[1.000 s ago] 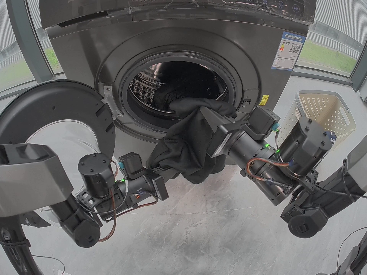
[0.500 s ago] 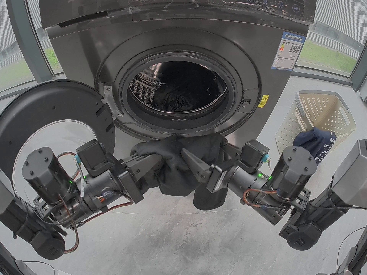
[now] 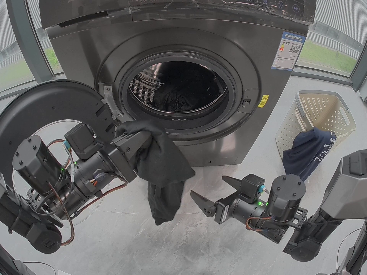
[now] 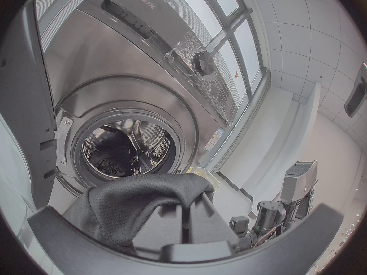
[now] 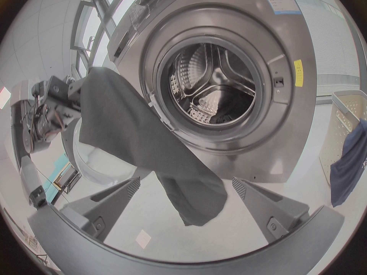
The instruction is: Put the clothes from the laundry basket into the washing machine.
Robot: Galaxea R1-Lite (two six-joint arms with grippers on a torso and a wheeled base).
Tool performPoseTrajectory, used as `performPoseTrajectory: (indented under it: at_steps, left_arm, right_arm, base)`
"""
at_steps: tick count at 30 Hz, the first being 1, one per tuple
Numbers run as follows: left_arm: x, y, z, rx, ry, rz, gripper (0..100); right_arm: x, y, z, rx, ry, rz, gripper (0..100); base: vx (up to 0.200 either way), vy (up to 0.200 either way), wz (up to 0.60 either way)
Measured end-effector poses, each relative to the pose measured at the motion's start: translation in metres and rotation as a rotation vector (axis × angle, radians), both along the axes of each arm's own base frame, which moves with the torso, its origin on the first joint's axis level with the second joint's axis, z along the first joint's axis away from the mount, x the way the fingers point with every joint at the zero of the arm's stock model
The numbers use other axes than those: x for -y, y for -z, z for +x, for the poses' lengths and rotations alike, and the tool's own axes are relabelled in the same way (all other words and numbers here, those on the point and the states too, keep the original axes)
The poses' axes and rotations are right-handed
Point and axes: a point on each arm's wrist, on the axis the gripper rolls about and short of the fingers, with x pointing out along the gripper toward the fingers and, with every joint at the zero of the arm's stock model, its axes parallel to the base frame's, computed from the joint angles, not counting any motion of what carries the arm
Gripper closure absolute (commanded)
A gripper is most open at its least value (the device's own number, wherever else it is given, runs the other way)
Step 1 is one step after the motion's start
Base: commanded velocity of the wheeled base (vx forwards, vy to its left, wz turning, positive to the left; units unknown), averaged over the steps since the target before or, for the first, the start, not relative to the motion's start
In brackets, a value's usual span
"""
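Observation:
A black garment hangs from my left gripper, which is shut on its upper edge just below and left of the washing machine opening. In the left wrist view the cloth drapes over my shut fingers. The drum holds dark clothes. My right gripper is open and empty, low over the floor right of the hanging garment. The beige laundry basket stands at the right with a navy garment hanging over its front rim.
The round machine door stands swung open at the left, behind my left arm. Grey marbled floor lies in front of the machine. Windows run behind the machine.
My right gripper let go of the black garment and dropped down and back, now open. My left gripper rose slightly leftward with the cloth, which now hangs from it alone.

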Motion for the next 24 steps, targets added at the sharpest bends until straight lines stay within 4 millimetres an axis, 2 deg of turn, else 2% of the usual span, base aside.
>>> performPoseTrajectory:
  at_steps: [4,8,24]
  left_arm:
    - [-0.001,-0.001,0.001,0.005,-0.006,-0.002,100]
    - [-0.001,-0.001,0.001,0.005,-0.008,-0.001,100]
    - [0.003,0.012,0.011,-0.041,-0.066,0.014,100]
  right_arm:
    - [0.002,0.015,-0.004,-0.047,-0.001,-0.047,0]
    - [0.001,0.022,-0.003,-0.063,-0.002,-0.063,0]
    - [-0.022,0.01,-0.004,0.007,-0.053,0.008,0]
  base:
    - [0.0,0.0,0.0]
    - [0.0,0.0,0.0]
    - [0.0,0.0,0.0]
